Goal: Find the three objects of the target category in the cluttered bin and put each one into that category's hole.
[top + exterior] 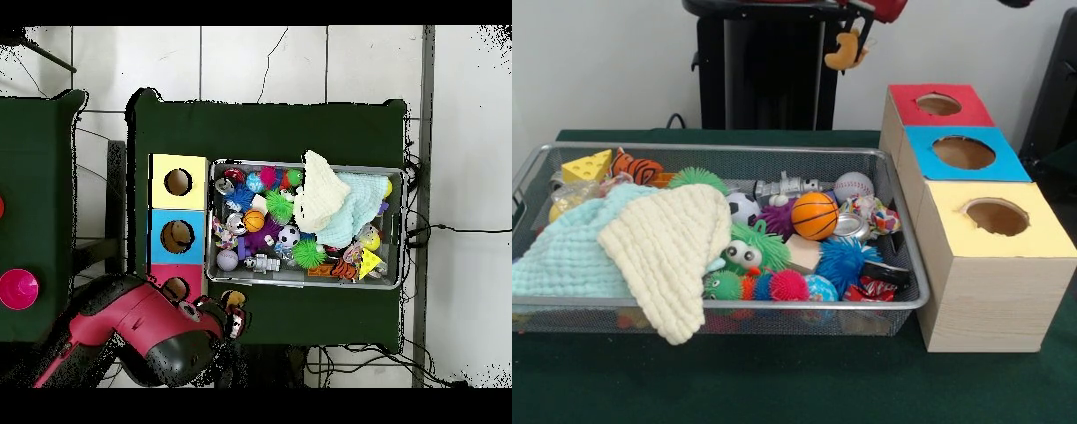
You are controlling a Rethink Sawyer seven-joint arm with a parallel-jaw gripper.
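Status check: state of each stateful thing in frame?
gripper: shut on plush toy, raised
plush toy: held, dangling clear of the bin
bin: upright, cluttered
cream cloth: draped over the bin's camera-side rim in the front view
red hole: open, unblocked

A tan plush toy [846,51] hangs high, just beside the red-topped hole [938,104]; the mesh bin [900,300] sits cluttered.

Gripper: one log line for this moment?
gripper shut on plush toy | raised outside bin | not over red hole
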